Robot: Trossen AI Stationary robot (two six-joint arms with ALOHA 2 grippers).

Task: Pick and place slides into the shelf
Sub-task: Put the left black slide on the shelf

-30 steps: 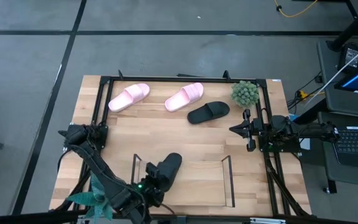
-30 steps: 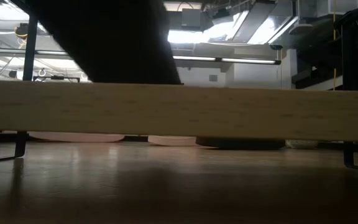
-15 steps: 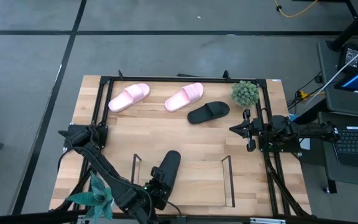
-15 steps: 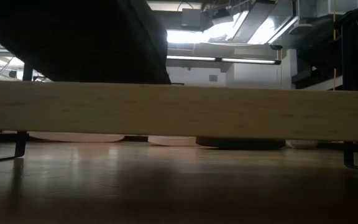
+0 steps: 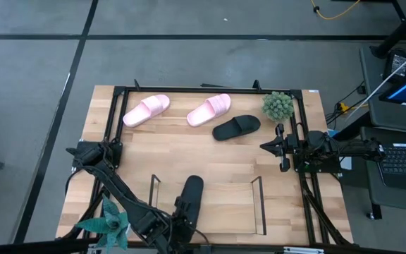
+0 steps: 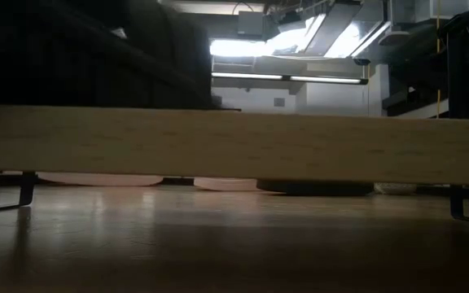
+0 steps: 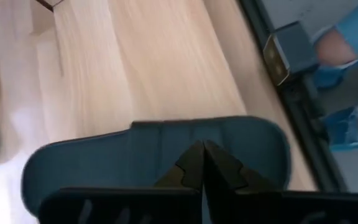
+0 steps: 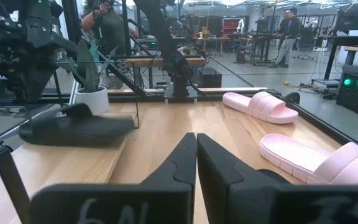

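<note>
So the left gripper [image 5: 177, 224] has its jaws clenched on one black slide [image 5: 190, 194], pinching the end nearest the front edge of the counter [image 5: 189, 152]. The sandal's long axis runs front-to-back, heel end pointing away from the jaws toward the middle of the counter, and it sits over the left part of the shelf [image 5: 256, 201], between the two wire ends. From the left wrist view you can see the jaws meet right on top of the slide's body, so it's gripped, not just touched. Can't tell from these shots if the sole is resting on the shelf's wooden base or hanging just above it. My guess is the next bit is lowering and letting go, and what matters is keeping that long axis parallel to the wire sides so three more fit beside it. The other black slide [image 5: 236, 127] and both pink slides [image 5: 146, 110] lie near the back edge, well apart from the shelf. The right gripper [image 5: 266, 146] waits at the right side, jaws shut on nothing, and it's the nearer arm for that second black one.
</note>
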